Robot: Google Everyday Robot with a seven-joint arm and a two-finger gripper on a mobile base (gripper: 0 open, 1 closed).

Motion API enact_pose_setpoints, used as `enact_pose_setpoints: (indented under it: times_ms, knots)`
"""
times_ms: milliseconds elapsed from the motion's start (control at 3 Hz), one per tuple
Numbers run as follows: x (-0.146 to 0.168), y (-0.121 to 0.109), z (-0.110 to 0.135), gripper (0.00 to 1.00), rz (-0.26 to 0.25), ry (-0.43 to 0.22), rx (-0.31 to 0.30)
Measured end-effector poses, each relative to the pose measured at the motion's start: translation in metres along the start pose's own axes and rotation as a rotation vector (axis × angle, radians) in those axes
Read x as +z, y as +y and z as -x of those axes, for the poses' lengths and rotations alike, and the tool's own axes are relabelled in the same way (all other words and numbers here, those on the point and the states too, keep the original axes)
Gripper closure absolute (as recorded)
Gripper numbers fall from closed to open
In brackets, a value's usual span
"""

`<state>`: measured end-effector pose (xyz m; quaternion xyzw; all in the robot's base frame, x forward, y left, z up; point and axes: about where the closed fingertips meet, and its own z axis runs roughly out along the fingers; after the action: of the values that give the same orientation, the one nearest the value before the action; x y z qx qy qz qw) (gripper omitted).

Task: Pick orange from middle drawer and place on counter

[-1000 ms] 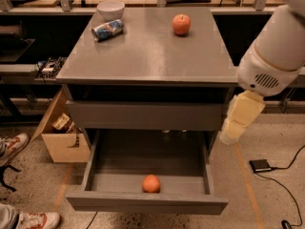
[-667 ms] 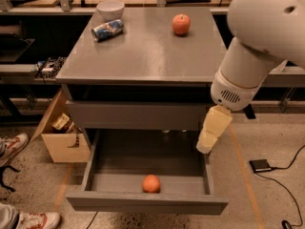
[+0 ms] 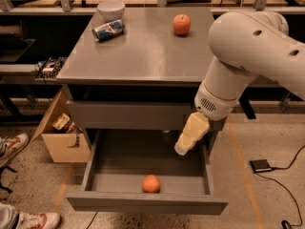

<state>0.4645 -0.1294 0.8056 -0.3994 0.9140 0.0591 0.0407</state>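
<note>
The orange (image 3: 151, 183) lies in the open middle drawer (image 3: 95, 163), near its front wall at the centre. The grey counter (image 3: 143, 46) tops the cabinet above it. My gripper (image 3: 183, 147) hangs from the big white arm over the drawer's right side. It is above and to the right of the orange and apart from it. Its pale fingers (image 3: 190, 132) point down and left.
On the counter stand a redder apple (image 3: 181, 24), a lying can (image 3: 107, 30) and a white bowl (image 3: 110, 9). A cardboard box (image 3: 59, 135) sits left of the cabinet. Shoes (image 3: 12, 147) show at far left. A black pad (image 3: 261, 165) and cable lie on the floor at right.
The arm has swung left and down. The gripper has moved from beside the cabinet's right edge to over the drawer's right side.
</note>
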Motion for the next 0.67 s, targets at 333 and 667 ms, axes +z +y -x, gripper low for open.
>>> enact_pose_setpoints:
  times_ms: [333,667]
  knots:
    - [0.0,0.0,0.0,0.0,0.0,0.0,0.0]
    - [0.037,-0.001,0.009,0.0,0.035,0.019,0.078]
